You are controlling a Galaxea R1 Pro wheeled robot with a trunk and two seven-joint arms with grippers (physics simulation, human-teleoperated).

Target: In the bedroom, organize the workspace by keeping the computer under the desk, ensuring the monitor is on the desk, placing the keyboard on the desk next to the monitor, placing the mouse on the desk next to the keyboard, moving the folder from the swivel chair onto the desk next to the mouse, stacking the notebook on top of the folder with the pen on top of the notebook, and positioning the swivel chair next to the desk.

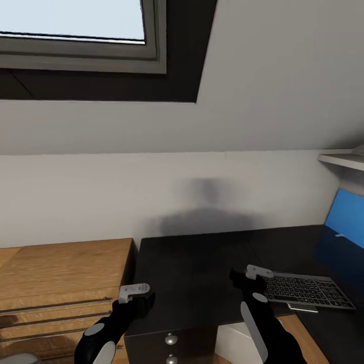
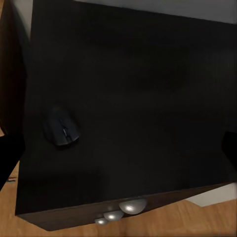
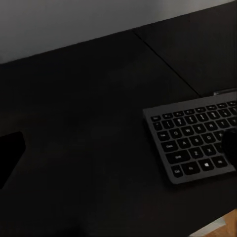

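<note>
Two grippers hover over the near edge of the desk [image 1: 202, 263], neither with anything between its fingers. The left gripper [image 1: 135, 293] hangs above the corner by the wooden drawer chest [image 1: 60, 273]; how far its jaws are parted cannot be told. Its wrist camera looks down on the mouse [image 2: 61, 129], which lies on the glossy top below and just ahead of it, apart from the fingers, probably the next thing to be fetched. The right gripper [image 1: 253, 278] hangs just beside the keyboard [image 1: 308, 291]; dark finger shapes at opposite edges of its wrist view suggest a wide-open stance. The keyboard sits square on the desktop near the blue panel [image 1: 346, 217], so the mouse looks misplaced, well apart from it across the desk. Key legends [image 3: 190, 140] are readable in the right wrist view; no brand or label shows.
</note>
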